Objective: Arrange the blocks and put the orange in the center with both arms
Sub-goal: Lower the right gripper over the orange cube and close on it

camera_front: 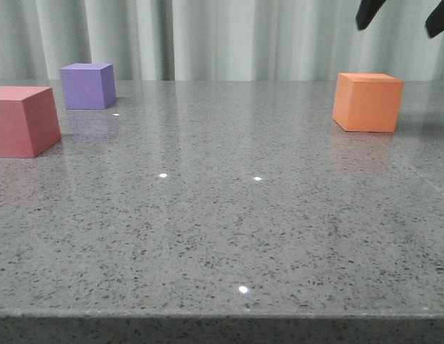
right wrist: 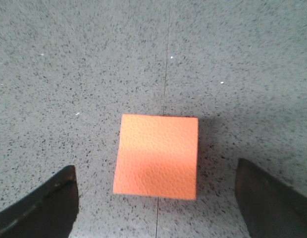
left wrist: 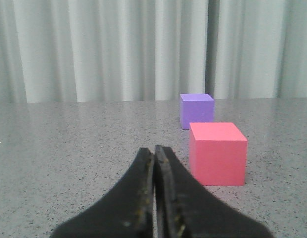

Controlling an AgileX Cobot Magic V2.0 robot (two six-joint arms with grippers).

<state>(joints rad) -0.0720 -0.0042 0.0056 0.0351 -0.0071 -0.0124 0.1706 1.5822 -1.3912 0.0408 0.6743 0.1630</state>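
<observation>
The orange cube (camera_front: 367, 101) stands on the grey table at the right. My right gripper (camera_front: 404, 18) hangs open above it; only its fingertips show at the top of the front view. In the right wrist view the orange cube (right wrist: 157, 156) lies on the table between the spread fingers (right wrist: 42, 206), untouched. The pinkish-red cube (camera_front: 23, 120) stands at the far left, the purple cube (camera_front: 87, 85) behind it. My left gripper (left wrist: 155, 151) is shut and empty, low over the table, with the pinkish-red cube (left wrist: 217, 153) and purple cube (left wrist: 196, 110) ahead and to one side.
The grey speckled table (camera_front: 229, 215) ends at a front edge near the bottom of the front view. A pale curtain (camera_front: 222, 36) hangs behind the table. A thin seam (right wrist: 166, 74) runs across the tabletop under the orange cube.
</observation>
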